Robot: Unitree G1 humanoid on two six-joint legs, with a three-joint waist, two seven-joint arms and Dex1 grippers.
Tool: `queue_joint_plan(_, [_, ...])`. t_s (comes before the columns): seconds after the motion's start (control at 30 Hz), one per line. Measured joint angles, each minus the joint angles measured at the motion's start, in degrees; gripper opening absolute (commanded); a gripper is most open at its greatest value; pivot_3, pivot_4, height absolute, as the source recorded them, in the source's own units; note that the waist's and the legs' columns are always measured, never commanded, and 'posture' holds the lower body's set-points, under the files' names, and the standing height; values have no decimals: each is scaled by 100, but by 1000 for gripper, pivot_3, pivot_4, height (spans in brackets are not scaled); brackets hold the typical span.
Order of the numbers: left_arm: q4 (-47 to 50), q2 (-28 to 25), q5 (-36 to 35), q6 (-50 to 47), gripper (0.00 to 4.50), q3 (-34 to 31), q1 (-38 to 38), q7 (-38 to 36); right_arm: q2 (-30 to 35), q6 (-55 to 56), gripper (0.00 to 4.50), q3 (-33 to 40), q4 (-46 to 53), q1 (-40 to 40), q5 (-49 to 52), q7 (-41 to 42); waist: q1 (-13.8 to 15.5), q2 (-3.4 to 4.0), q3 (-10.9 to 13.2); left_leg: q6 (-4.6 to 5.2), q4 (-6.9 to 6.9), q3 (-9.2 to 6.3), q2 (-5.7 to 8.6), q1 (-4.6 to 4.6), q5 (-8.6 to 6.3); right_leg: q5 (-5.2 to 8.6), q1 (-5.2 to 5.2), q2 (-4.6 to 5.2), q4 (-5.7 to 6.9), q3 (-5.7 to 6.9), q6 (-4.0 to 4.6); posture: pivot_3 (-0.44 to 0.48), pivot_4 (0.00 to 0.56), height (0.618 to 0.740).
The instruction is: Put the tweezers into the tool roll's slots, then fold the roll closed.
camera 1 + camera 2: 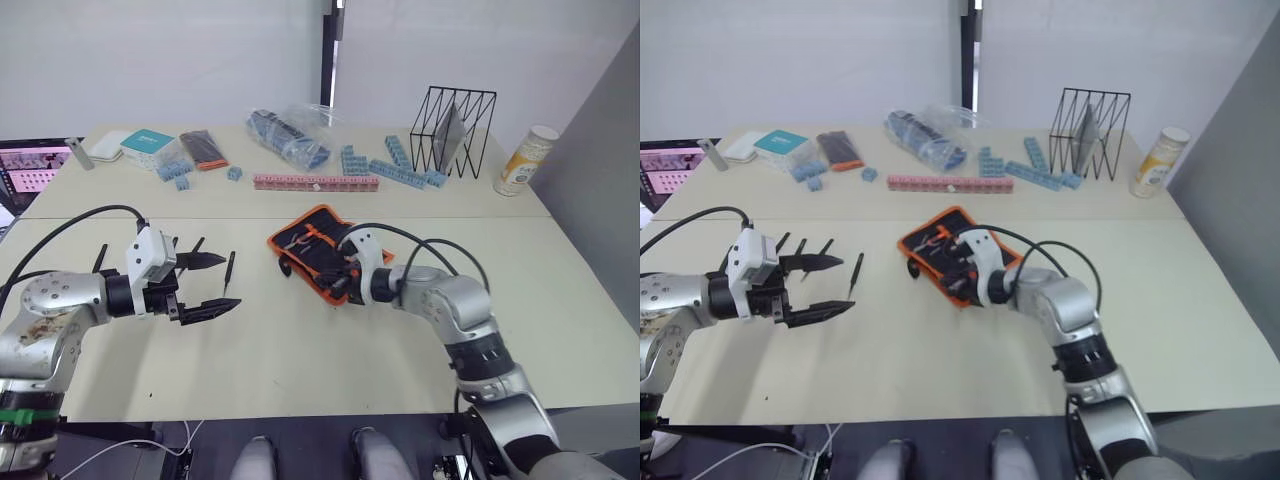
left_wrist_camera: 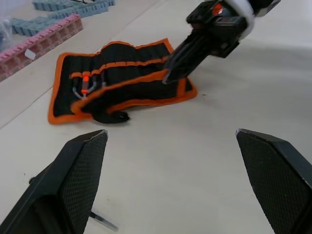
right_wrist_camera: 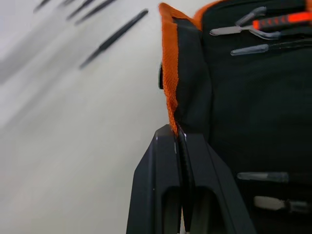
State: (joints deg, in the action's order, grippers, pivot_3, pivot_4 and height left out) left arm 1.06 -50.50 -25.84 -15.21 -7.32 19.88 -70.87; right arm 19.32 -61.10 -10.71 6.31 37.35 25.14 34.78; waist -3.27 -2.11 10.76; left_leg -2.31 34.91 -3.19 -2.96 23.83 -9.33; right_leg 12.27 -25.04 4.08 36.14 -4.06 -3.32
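1. The tool roll (image 1: 318, 250) lies open on the table (image 1: 330, 350), partly folded. The right gripper (image 3: 180, 146) has its jaws pressed together on the roll's orange-trimmed edge, so that flap is lifted and turned over the inner face.
2. The left gripper (image 1: 210, 285) hovers with its jaws spread wide and nothing between them. The roll lies well beyond its tips, across bare table.
3. The tweezers (image 1: 229, 271) are still loose on the table, just beside and behind the left jaws; one lies just past the upper finger, the others fan out beside the wrist. None appears to sit in the slots (image 2: 117, 66), so I judge the loading step not yet done and folding premature.
4. Hard to make out: the exact count of tweezers, since the left gripper covers some. The slots already hold a few grey tools and an orange-handled one (image 3: 273, 22); free slots cannot be counted under the raised flap.
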Motion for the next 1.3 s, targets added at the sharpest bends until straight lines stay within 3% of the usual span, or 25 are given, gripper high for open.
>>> queue_joint_plan(0.17, [-1062,367,755,937,4500,716,830,-233,586,-592,14,-12,980,-325,344,261,3,-1,-1,0,6,0,-1,0,0,0,0,-3,3,-1,0,0,150,737])
queue_joint_plan(0.5, [-2979,1217,1594,2273,4500,1503,2162,-640,595,-990,14,18,1456,-417,627,103,78,-3,-2,1,27,-6,0,16,1,-4,0,-5,4,-2,-6,0,150,737])
queue_joint_plan(0.97, [-4072,1747,2044,3018,42,1751,2550,-807,658,-977,0,99,1530,-484,659,-242,81,-4,-2,2,41,-20,1,34,1,-7,-4,-11,8,-2,-9,0,150,737])
queue_joint_plan(1.3, [-3792,1792,2046,3030,17,1811,2261,-943,1031,-975,0,57,1869,-877,781,-113,80,-4,-2,2,41,-21,2,33,1,-7,-4,-12,10,-2,-9,0,150,737])
